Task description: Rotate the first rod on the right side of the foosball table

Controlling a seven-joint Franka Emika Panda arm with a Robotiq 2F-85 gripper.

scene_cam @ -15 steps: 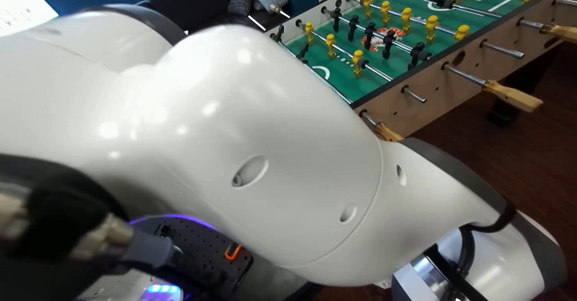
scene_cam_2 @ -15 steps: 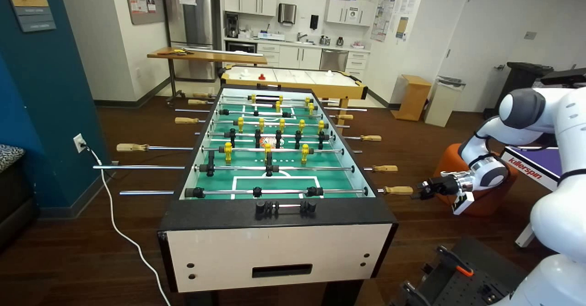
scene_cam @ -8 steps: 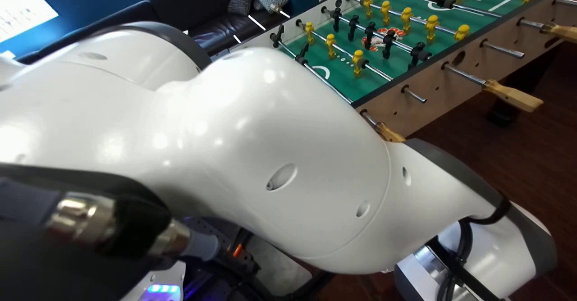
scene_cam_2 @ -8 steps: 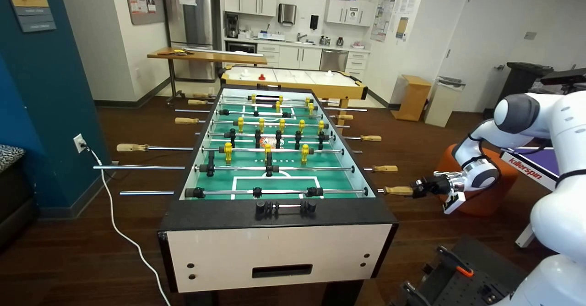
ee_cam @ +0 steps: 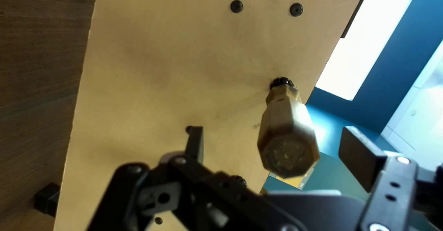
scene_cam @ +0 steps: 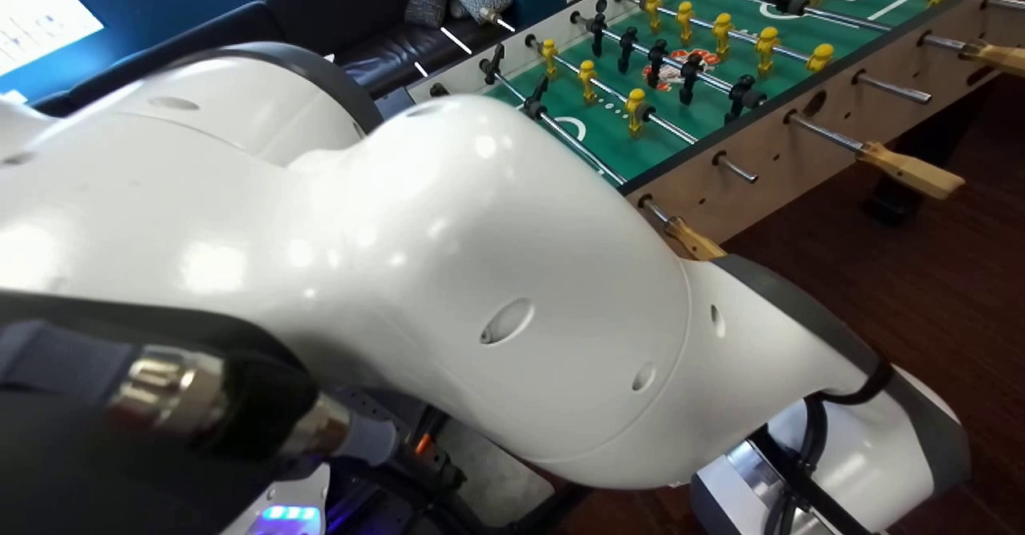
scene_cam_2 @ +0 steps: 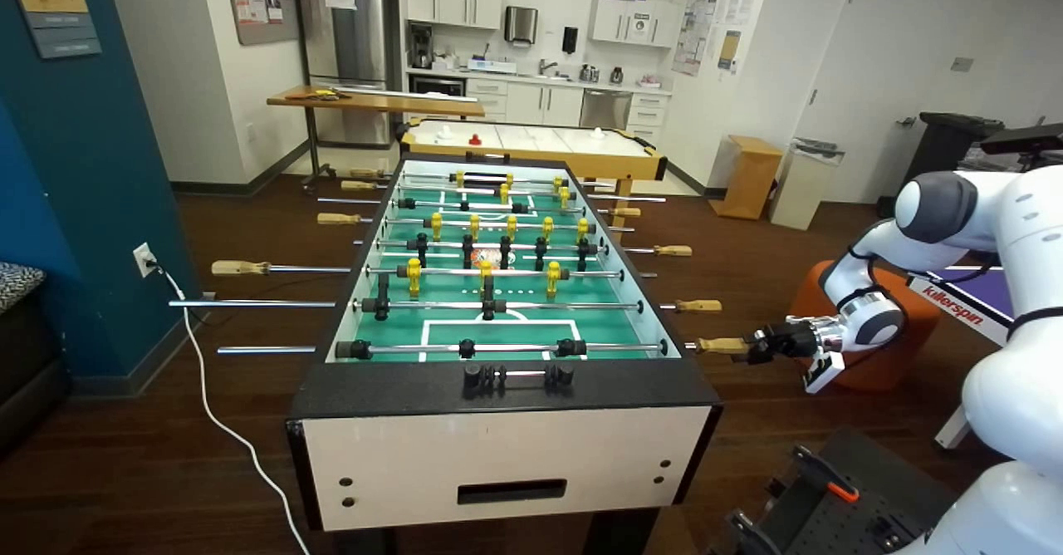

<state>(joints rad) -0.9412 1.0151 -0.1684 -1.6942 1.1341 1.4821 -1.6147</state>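
The foosball table shows in both exterior views, its pale wood side also filling much of the wrist view. The nearest rod ends on the right in a tan wooden handle, also visible in an exterior view. In the wrist view the handle points toward the camera between my gripper's spread fingers, with a gap on both sides. In an exterior view my gripper is at the handle's outer end. Elsewhere the arm hides it or it is out of frame.
The neighbouring tan handle sticks out beyond the first, and a bare rod end lies past them both. An orange stool and a purple-topped table stand behind the wrist. A dark cart is by the base.
My gripper has moved left toward the table, from apart from the handle to its outer end. Most of this came in the earlier half second. The rod and its figures look unchanged.
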